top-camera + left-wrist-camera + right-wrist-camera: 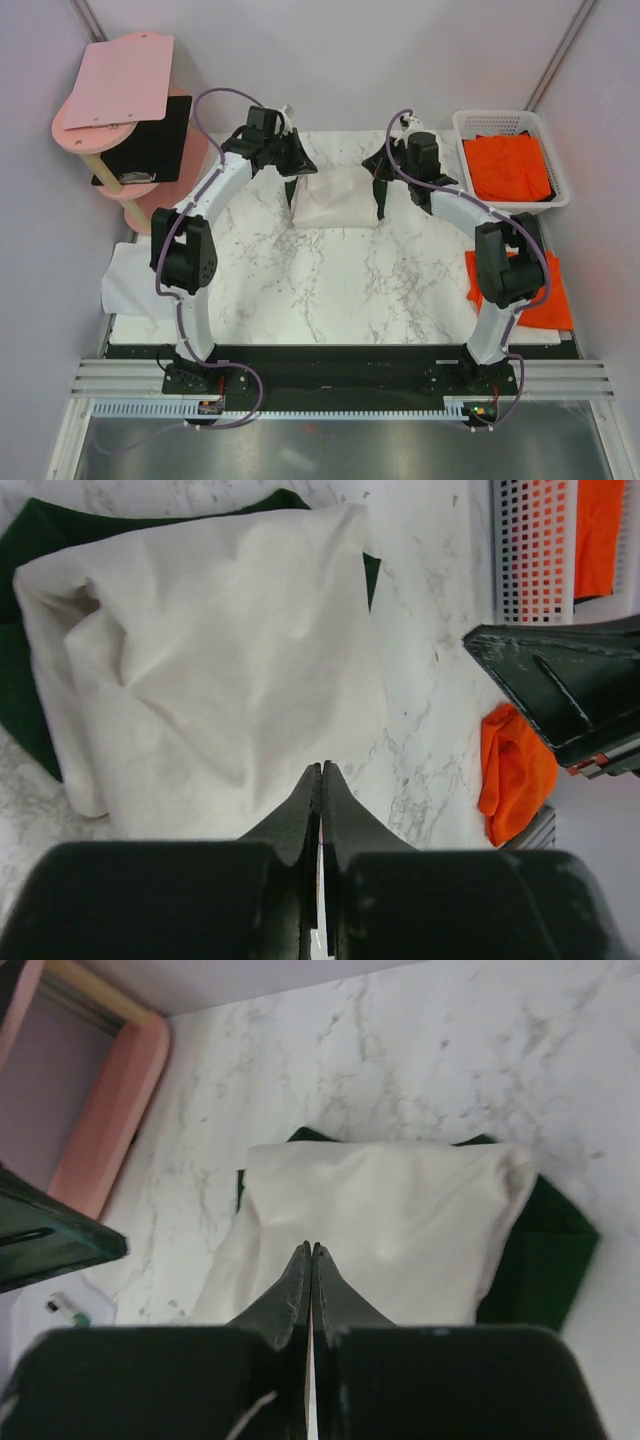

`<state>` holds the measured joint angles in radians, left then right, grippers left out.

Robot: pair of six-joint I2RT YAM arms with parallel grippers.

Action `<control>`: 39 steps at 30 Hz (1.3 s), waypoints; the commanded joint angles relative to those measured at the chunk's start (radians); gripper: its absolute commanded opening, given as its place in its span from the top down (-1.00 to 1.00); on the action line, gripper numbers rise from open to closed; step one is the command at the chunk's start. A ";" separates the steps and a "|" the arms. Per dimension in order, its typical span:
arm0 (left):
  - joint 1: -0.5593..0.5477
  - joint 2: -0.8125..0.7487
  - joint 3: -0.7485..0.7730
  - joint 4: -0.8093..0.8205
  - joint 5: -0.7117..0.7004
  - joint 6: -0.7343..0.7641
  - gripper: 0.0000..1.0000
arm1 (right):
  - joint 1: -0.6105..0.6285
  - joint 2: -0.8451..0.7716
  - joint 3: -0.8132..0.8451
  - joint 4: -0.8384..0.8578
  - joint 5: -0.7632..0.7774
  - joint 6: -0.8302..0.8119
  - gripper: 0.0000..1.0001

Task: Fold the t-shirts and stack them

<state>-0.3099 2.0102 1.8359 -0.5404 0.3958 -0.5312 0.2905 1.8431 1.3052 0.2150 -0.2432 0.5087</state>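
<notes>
Cream-white folded t-shirt [335,205] lies between left pincer [291,197] and right pincer [380,207], both closed together.

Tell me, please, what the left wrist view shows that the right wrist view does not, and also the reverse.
Only the left wrist view shows the white basket holding orange cloth, and an orange t-shirt lying on the marble table. Only the right wrist view shows the pink stand beside the table. Both show the folded cream-white t-shirt on the table, dark green parts sticking out beneath it, and a shut gripper over its near edge: the left gripper and the right gripper.
</notes>
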 commanded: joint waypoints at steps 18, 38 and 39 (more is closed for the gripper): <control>0.048 0.323 -0.040 0.402 0.221 -0.253 0.96 | 0.094 0.312 0.017 0.432 -0.432 0.427 1.00; 0.138 0.470 0.085 0.378 0.253 -0.293 0.96 | 0.179 0.346 -0.078 0.233 -0.455 0.344 1.00; 0.138 0.473 0.085 0.378 0.256 -0.294 0.96 | 0.182 0.346 -0.084 0.230 -0.453 0.337 1.00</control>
<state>-0.1890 2.4519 1.8713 -0.1631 0.6388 -0.8028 0.4564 2.1952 1.2446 0.5091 -0.6849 0.9028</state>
